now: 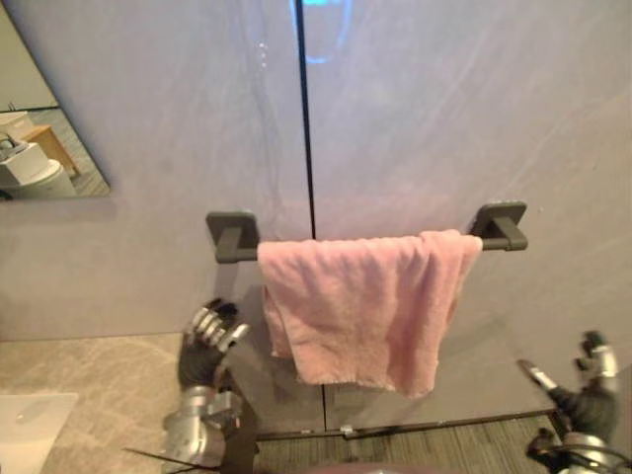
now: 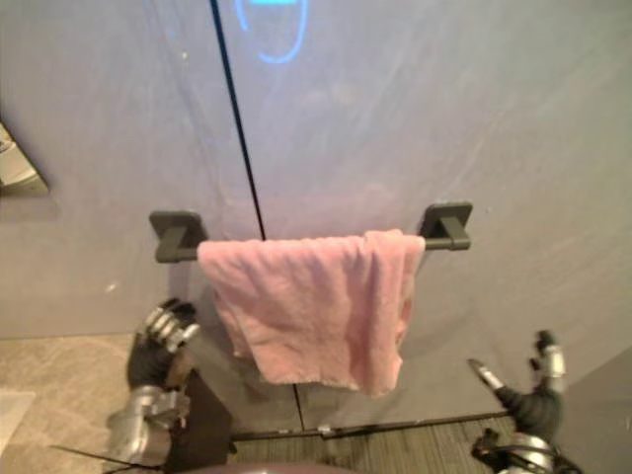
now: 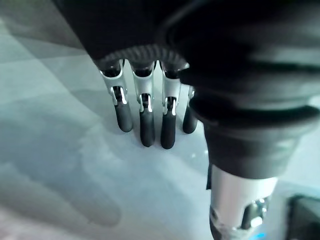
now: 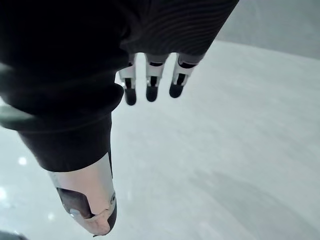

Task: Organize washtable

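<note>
Pink towel [image 1: 360,306] hangs rumpled, bunched toward the right of the dark bar [image 1: 235,249]; left hand [image 1: 205,346] and right hand [image 1: 591,393] are loose-fingered and empty.

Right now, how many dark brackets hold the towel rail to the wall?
2. The left bracket is just left of the pink towel; the right bracket is just past its right edge. The towel drapes across between them, so another could be hidden.

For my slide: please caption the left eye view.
Pink cloth towel draped over dark wall bar; left hand and right hand open below.
</note>
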